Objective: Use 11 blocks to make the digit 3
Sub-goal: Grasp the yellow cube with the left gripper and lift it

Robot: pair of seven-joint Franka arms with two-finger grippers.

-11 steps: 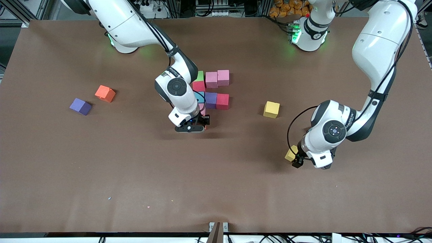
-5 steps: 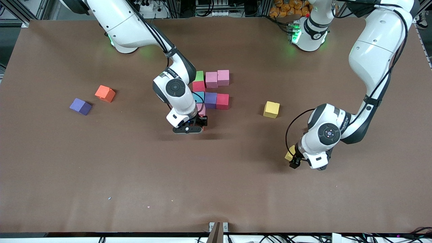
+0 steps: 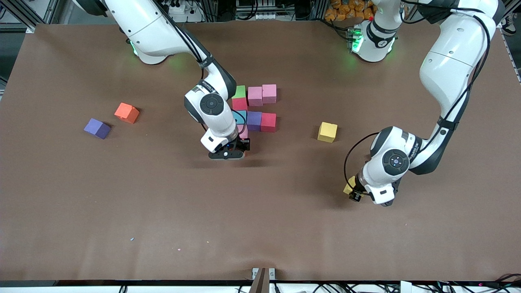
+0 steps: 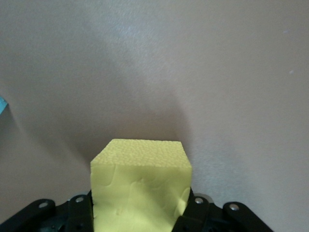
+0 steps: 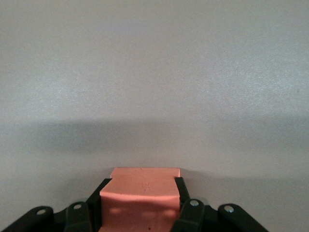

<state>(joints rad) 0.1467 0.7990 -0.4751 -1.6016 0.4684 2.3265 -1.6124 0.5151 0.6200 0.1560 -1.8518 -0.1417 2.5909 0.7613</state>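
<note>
Several blocks form a cluster mid-table: green point(image 3: 241, 91), two pink point(image 3: 255, 96) point(image 3: 269, 93), red point(image 3: 239, 103), light blue point(image 3: 240, 116), purple point(image 3: 254, 120), red point(image 3: 268, 122) and a partly hidden pink one point(image 3: 244, 131). My right gripper point(image 3: 239, 149) is shut on an orange block point(image 5: 140, 200), low over the table beside that pink block. My left gripper point(image 3: 353, 192) is closing on a yellow block point(image 4: 140, 188), also seen in the front view point(image 3: 349, 188), over bare table toward the left arm's end.
A second yellow block point(image 3: 327, 132) lies between the cluster and my left gripper. A loose orange block point(image 3: 126, 112) and a loose purple block point(image 3: 97, 128) lie toward the right arm's end of the brown table point(image 3: 260, 228).
My left gripper has come down a little around the yellow block. My right gripper has edged slightly closer to the cluster, still holding the orange block.
</note>
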